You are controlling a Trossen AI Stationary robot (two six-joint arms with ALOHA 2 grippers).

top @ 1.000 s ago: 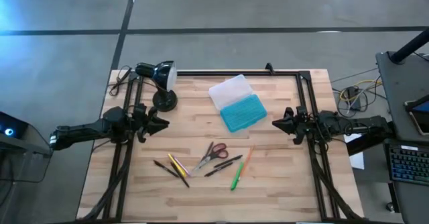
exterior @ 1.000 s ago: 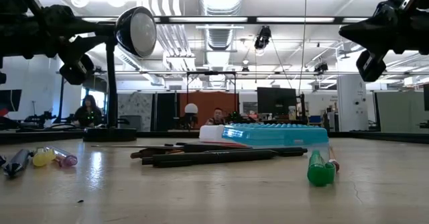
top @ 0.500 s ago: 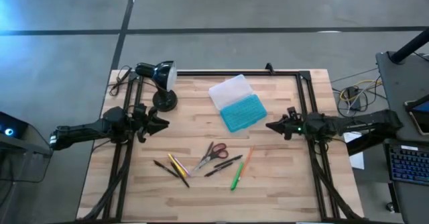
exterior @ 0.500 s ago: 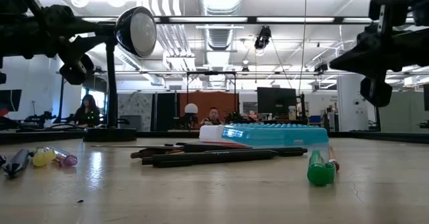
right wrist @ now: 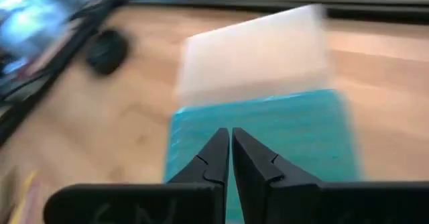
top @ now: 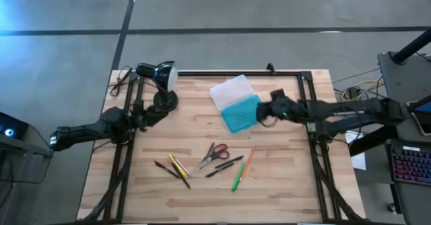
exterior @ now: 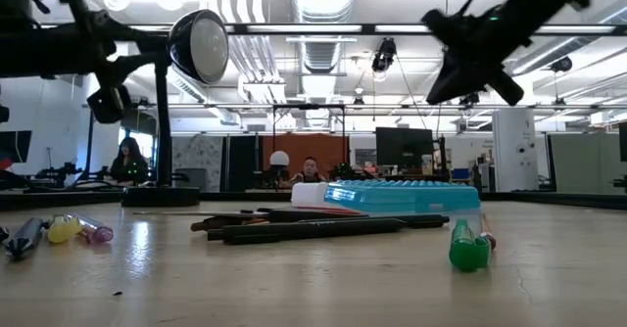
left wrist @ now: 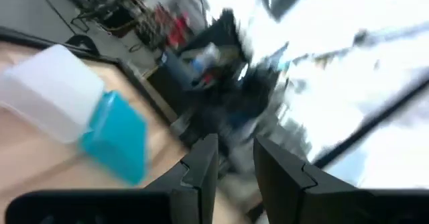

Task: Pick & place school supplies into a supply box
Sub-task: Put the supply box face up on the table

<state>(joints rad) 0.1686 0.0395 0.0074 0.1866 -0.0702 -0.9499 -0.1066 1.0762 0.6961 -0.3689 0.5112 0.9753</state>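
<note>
The supply box (top: 238, 102) lies open on the table's far middle, with its clear half (top: 231, 90) toward the far edge and its teal half (top: 244, 113) nearer. My right gripper (top: 264, 114) is shut and hovers above the teal half's right edge (right wrist: 268, 123), touching nothing. The red-handled scissors (top: 214, 153), orange pencil (top: 248, 160), green marker (top: 237, 178), dark pens (top: 225, 166) and yellow pencil (top: 178, 166) lie flat on the table's near middle. My left gripper (top: 148, 115) is open and empty at the left, beside the lamp's base.
A black desk lamp (top: 159, 75) stands at the far left corner, with its base (top: 166, 101) close to my left gripper. Black frame rails (top: 304, 90) run along the table's sides and far edge. Bare wood (top: 188, 127) lies between the box and the supplies.
My right gripper has gone from the table's right side toward the left, to above the teal half of the box, and has come down a little. My left gripper has drawn back a little toward the lamp's base.
</note>
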